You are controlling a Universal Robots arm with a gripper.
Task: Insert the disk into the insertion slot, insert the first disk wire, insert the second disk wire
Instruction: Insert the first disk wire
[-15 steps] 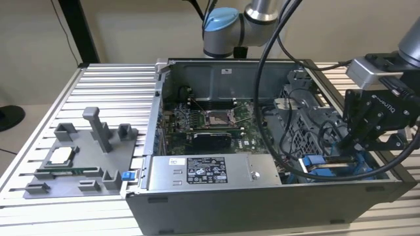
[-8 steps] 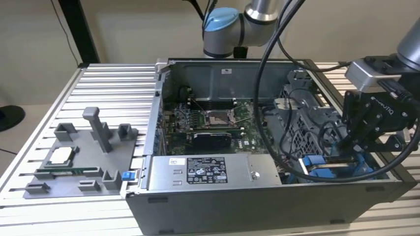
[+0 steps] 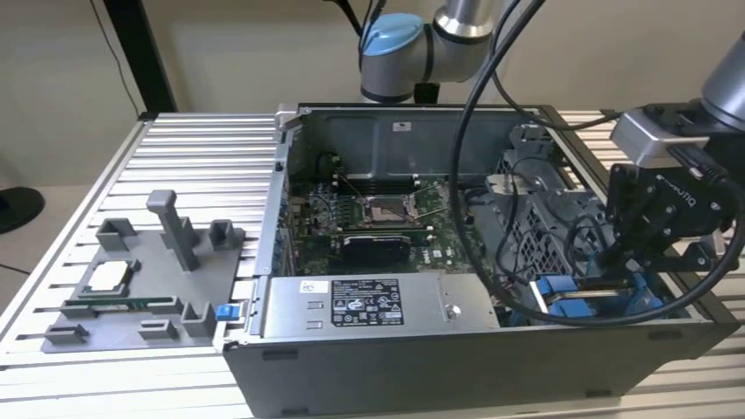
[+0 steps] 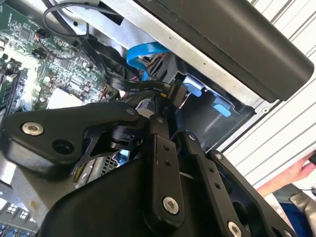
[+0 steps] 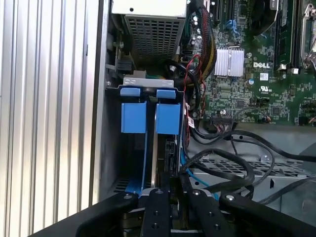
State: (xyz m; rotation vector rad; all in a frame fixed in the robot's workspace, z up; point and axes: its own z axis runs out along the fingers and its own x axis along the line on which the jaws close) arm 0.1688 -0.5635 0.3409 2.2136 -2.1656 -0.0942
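Note:
The disk (image 5: 157, 148) stands edge-on inside the insertion slot (image 5: 129, 81), its blue frame tabs (image 5: 168, 112) at the slot's mouth. In the exterior view the blue frame (image 3: 578, 297) lies low in the case's right corner beside the grey perforated drive cage (image 3: 538, 234). My gripper (image 3: 634, 271) hangs just over that spot. In both wrist views the gripper (image 4: 173, 104) (image 5: 175, 191) is shut on the plug of a black flat disk wire (image 4: 143, 88), held close to the disk's end. A blue wire (image 4: 143, 53) loops just behind it.
The silver power supply (image 3: 361, 304) lines the case's front, and the green motherboard (image 3: 372, 223) lies in the middle. Loose black cables (image 5: 232, 168) cross the cage near my fingers. A grey fixture (image 3: 140, 279) with parts sits on the slatted table at the exterior view's left. A person's hand (image 4: 300, 170) shows outside the case.

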